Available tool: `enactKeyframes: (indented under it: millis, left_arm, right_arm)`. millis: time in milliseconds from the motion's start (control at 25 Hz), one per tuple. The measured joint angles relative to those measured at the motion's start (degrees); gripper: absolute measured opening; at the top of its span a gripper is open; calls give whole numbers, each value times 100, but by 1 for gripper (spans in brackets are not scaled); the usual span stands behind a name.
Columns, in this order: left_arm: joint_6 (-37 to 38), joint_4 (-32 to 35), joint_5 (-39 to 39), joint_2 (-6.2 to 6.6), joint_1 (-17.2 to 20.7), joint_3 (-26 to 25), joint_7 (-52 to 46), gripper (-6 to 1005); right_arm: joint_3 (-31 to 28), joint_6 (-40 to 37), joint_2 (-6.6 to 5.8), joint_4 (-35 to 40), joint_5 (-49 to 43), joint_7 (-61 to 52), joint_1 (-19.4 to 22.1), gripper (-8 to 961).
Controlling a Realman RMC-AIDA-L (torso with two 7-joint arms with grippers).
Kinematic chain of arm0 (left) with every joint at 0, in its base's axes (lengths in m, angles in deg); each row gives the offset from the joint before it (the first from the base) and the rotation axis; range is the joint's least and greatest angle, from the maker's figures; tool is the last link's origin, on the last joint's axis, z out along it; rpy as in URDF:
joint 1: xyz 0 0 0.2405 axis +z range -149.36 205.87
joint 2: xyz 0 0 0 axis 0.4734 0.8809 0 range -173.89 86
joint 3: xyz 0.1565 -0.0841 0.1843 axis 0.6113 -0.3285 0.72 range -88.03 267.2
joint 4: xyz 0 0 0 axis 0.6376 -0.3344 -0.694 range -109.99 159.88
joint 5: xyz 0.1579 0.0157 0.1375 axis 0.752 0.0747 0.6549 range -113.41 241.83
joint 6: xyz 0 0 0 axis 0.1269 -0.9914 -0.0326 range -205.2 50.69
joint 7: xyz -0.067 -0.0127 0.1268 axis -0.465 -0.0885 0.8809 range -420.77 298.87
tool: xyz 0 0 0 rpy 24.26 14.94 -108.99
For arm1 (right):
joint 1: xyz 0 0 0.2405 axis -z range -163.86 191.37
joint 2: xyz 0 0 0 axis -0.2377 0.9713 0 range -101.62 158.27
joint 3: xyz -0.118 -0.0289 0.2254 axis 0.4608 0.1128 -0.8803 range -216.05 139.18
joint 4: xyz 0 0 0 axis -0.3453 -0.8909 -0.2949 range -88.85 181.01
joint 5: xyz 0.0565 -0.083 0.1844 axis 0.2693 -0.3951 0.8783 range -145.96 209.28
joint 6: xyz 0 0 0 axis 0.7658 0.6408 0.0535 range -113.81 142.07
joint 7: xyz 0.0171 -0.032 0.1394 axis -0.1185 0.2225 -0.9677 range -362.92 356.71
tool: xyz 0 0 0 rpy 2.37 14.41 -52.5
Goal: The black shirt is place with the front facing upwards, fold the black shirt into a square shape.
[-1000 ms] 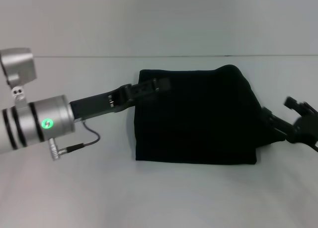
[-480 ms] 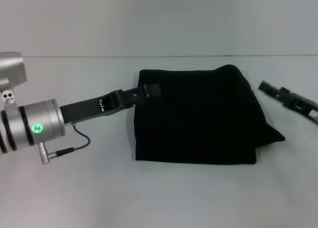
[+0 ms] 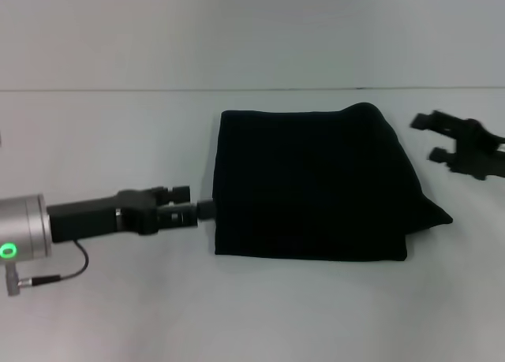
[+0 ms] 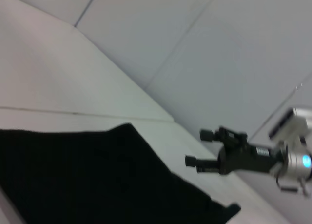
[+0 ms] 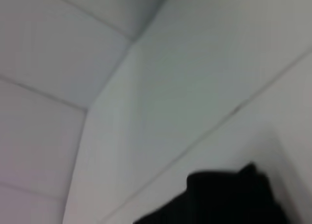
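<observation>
The black shirt (image 3: 312,184) lies in the centre of the head view, on the white table (image 3: 118,315), already gathered into a rough rectangle with 1 loose corner poking out toward the lower right. No lettering or label shows on it here.

It looks light, soft and limp, likely to sag and slide over itself when lifted, so a pinch on a layered edge or corner should hold better than a grab at the flat middle. That protruding corner seems the natural place to take hold for squaring it off.

The left gripper (image 3: 189,208) sits at centre left of the head view, its tips just at the shirt's left edge; its fingers are apart. The right gripper (image 3: 440,137) hovers at upper right, clear of the cloth, with its fingers spread.

The left wrist view adds what the head view lacks: the right gripper (image 4: 201,148) seen side-on, plainly raised above the table and empty. The right wrist view shows only a dark patch of shirt (image 5: 219,199) at its lower edge.
</observation>
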Motion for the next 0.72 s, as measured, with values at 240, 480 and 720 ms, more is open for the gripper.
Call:
enactKeyframes:
  millis: [240,480,720]
  left_arm:
    - [18,1,47,-67,119,11,420,951]
    - [33,20,51,-98,161,11,444,950]
    - [55,22,68,-109,141,17,451,950]
  right_arm:
    - [252,308,28,-1,-500,-608,-298,941]
    - [73,491,68,25,-448,-566,-187,941]
    - [63,720,76,27,-437,-548,-123,941]
